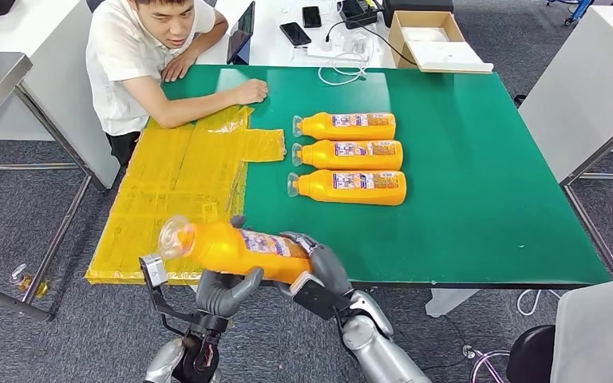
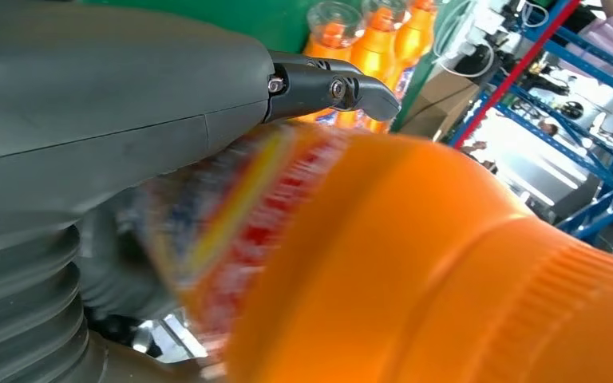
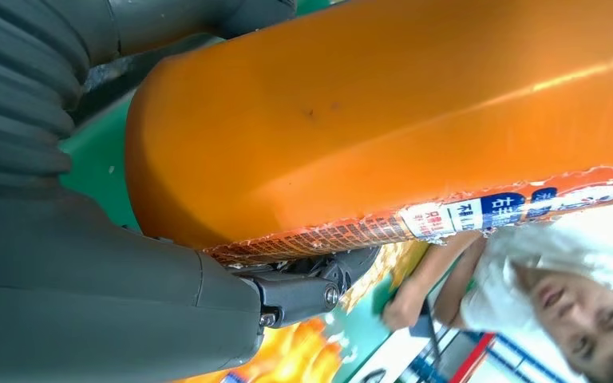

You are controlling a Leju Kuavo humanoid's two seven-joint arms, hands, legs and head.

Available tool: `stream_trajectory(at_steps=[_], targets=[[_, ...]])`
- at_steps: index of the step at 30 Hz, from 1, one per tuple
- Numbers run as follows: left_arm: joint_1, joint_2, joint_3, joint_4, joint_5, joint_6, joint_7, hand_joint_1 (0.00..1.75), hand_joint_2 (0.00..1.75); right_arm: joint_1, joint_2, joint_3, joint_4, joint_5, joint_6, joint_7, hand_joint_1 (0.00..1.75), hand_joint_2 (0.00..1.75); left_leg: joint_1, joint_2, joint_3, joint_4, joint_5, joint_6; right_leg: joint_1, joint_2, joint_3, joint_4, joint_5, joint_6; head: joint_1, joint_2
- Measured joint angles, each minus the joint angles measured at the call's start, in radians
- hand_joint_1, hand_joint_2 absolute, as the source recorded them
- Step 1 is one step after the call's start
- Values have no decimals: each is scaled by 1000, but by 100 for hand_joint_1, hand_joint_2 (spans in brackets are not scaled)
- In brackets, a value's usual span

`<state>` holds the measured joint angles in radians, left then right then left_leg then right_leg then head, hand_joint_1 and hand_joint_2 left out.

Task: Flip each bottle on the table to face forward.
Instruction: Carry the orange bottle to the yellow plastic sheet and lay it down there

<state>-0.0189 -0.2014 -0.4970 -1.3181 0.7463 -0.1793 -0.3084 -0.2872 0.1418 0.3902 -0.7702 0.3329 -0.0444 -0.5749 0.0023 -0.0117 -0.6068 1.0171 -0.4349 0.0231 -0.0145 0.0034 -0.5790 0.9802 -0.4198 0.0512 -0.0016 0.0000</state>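
Bottles are the matter here, and one orange bottle is up off the counter, held lying on its side between our two hands above the near edge. Our left hand cups it from underneath near the middle, fingers open against the body. Our right hand wraps the base end, fingers closed against the plastic; the right wrist view shows the label edge pressed close to that hand. The clear cap end points to our left and slightly up, out over the yellow sheet taped over the left part of the counter.

Three more bottles lie side by side further back on the green surface, caps to the left, printed labels facing up, just beside one another. A person leans on the far left corner with a forearm resting on the counter.

We judge that three bottles are already sorted and that this fourth is mid-turn. Its label shows along the upper side, so the roll looks nearly complete. The next move calls for carrying it forward and setting it down in front of the row, parallel to the others and label up, then easing both hands away together so it does not roll.
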Motion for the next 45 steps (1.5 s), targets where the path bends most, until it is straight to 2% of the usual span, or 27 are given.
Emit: stream_trajectory(at_steps=[3,6,10,14,16,17,18,20,21,22,26,32,34,36,38,42,45], targets=[[-2,0,0,-6,-32,5,-28,0,175,-4,3,25,6,-1,4,1,175,175,0,0,0,0,0,0,0,0,0,0,0,0,0,0],[-3,0,-1,-20,-104,43,-95,0,175,-11,8,55,13,-1,13,6,175,175,0,0,0,0,0,0,0,0,0,0,0,0,0,0],[-2,0,0,-53,-170,74,-170,175,175,-22,16,95,30,-4,28,22,172,175,1,1,0,0,0,0,0,0,-1,0,0,0,0,0],[1,0,3,-75,-161,46,-181,175,175,-39,22,122,50,-10,38,23,161,175,1,1,0,0,0,0,0,0,-1,0,0,0,0,0],[3,0,8,-77,-146,30,-177,175,175,-44,23,130,56,-13,40,23,148,175,0,1,0,0,0,0,0,0,-1,0,0,0,0,0],[4,0,12,-78,-141,25,-175,175,175,-46,24,134,58,-15,41,23,133,175,0,1,0,0,0,0,0,0,-1,0,0,0,0,0],[5,0,15,-78,-139,22,-174,175,175,-47,24,136,60,-16,41,23,105,175,0,1,0,0,0,0,0,0,-1,0,0,0,0,0],[7,0,19,-79,-136,19,-172,175,175,-47,24,140,63,-19,42,23,39,175,0,1,0,0,0,0,0,0,-1,0,0,0,0,0],[7,0,21,-79,-134,16,-170,175,175,-47,24,143,64,-20,44,23,14,175,0,1,0,0,0,0,0,0,-1,0,0,0,0,0],[7,0,23,-79,-129,12,-165,175,175,-47,24,146,65,-21,48,22,2,175,0,1,0,0,0,0,0,0,-1,0,0,0,0,0],[6,0,34,-80,-82,-15,-122,175,175,-42,23,158,65,-32,62,18,0,0,0,1,0,0,0,0,0,0,-1,0,0,0,0,0],[7,-1,49,-81,-50,-17,-76,175,175,-27,21,163,56,-50,61,0,0,0,0,1,0,0,0,0,0,0,-1,0,0,0,0,0],[3,-1,52,-80,-75,21,-73,175,175,-17,19,163,43,-52,49,-19,0,0,0,1,0,0,0,0,0,0,-1,0,0,0,0,0],[-12,2,58,-68,-167,132,-72,175,175,4,16,163,13,-46,20,-36,0,0,0,0,0,0,0,0,0,0,-1,0,0,0,0,0],[-40,11,70,-36,-316,291,-87,173,175,37,11,163,-38,-26,-24,-43,0,0,0,0,0,0,0,0,0,0,-1,0,0,0,0,0],[-111,37,105,55,-695,600,-155,145,175,105,-10,167,-183,38,-117,-43,0,0,1,0,-1,0,1,0,0,-1,-1,0,0,0,0,0],[-161,52,127,114,-958,740,-150,141,175,146,-25,168,-290,78,-158,-43,0,0,1,0,-1,0,1,0,0,-1,-1,0,0,0,0,0]])
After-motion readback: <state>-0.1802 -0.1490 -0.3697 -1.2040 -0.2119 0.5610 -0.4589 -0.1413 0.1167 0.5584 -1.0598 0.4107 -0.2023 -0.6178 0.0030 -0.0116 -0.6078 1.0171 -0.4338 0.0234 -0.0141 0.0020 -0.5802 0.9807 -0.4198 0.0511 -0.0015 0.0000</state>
